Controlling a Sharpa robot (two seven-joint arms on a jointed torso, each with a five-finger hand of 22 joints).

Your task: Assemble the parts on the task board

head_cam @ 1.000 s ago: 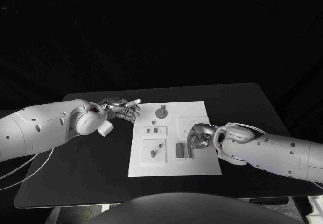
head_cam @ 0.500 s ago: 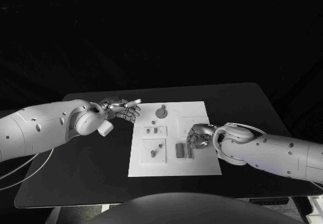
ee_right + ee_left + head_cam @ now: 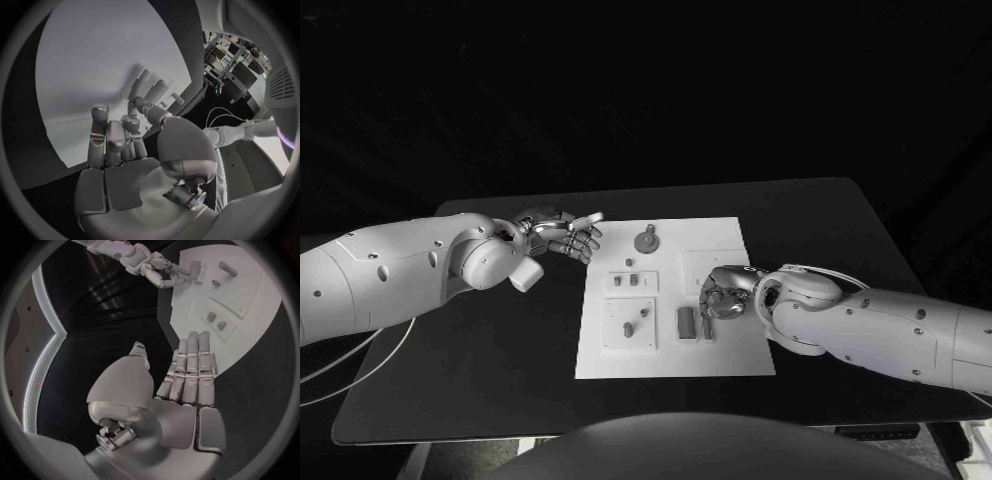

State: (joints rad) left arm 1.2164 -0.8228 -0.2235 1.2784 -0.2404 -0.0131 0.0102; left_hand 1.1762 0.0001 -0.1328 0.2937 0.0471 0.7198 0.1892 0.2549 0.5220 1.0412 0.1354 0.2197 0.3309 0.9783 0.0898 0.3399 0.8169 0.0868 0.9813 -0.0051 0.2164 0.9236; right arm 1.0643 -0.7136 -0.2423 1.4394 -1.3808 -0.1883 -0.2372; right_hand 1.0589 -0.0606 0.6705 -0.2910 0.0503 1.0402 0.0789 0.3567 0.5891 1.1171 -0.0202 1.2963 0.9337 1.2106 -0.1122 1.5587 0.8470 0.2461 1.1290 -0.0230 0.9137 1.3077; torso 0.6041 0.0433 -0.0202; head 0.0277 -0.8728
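The white task board point(image 3: 718, 355) lies in the middle of the black table. On it are a round grey part point(image 3: 645, 241), two small parts point(image 3: 629, 281), a grey block point(image 3: 687, 321) and small pegs point(image 3: 629, 327). My left hand point(image 3: 567, 236) hovers at the board's far left edge with slightly curled fingers point(image 3: 190, 370) held close together and holds nothing. My right hand point(image 3: 721, 293) sits low over the board's right middle, just beyond the block, with its fingers point(image 3: 115, 135) curled in. I see nothing plainly between them. In the left wrist view its fingertips point(image 3: 165, 279) are next to the grey block point(image 3: 195, 269).
Bare black table point(image 3: 473, 350) surrounds the board on every side. My left forearm point(image 3: 387, 275) lies over the table's left part and my right forearm point(image 3: 891, 330) over its right front. The board point(image 3: 87, 60) stretches away beyond my right hand.
My right hand has stayed in the same spot beside the grey block. My left hand has stayed where it was.
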